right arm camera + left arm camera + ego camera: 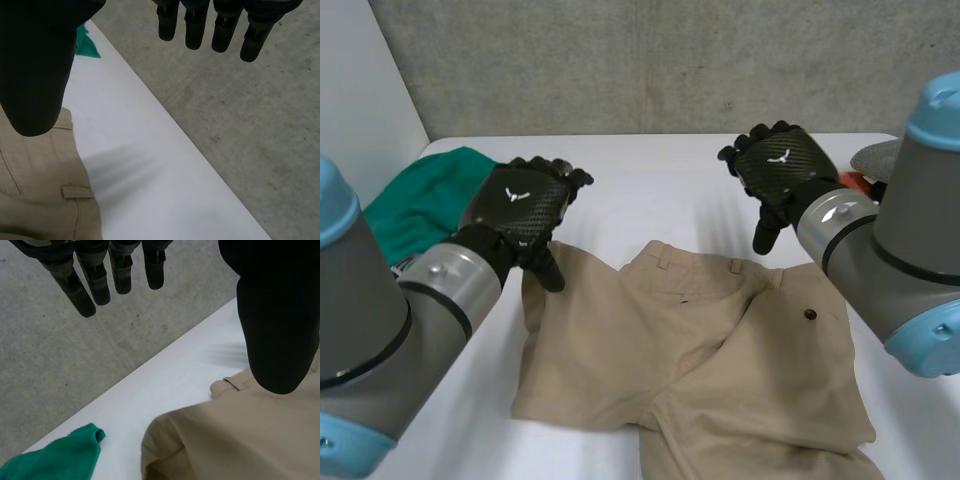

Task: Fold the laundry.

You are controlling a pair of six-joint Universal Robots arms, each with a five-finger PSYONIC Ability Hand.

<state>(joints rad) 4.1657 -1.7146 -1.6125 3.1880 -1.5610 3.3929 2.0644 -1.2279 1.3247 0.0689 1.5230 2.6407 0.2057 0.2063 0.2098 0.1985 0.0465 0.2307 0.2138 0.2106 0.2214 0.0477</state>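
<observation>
Tan trousers (pixel 690 340) lie spread but rumpled in the middle of the white worktop (pixel 640 185) in the head view. The waistband is toward the far edge and the legs run toward the near edge. The left hand (pixel 525 210) hovers by the trousers' left corner and the right hand (pixel 780 175) over the waistband's right end; neither appears to touch the cloth. A green cloth (pixel 420 205) lies apart at the far left.

In the left wrist view, the left hand's fingers (pixel 82 287) hang straight and wide of the thumb (pixel 277 340), holding nothing. A rumpled corner of the trousers sits below the thumb.

In the right wrist view, the right hand's fingers (pixel 192 25) are likewise straight, wide of the thumb and empty. The waistband and a belt loop (pixel 77 192) lie under the thumb.

The fabric looks light, soft and limp, so it will likely sag and slide rather than keep its shape. The thicker waistband, near its two ends, seems the firmest place to pinch.
</observation>
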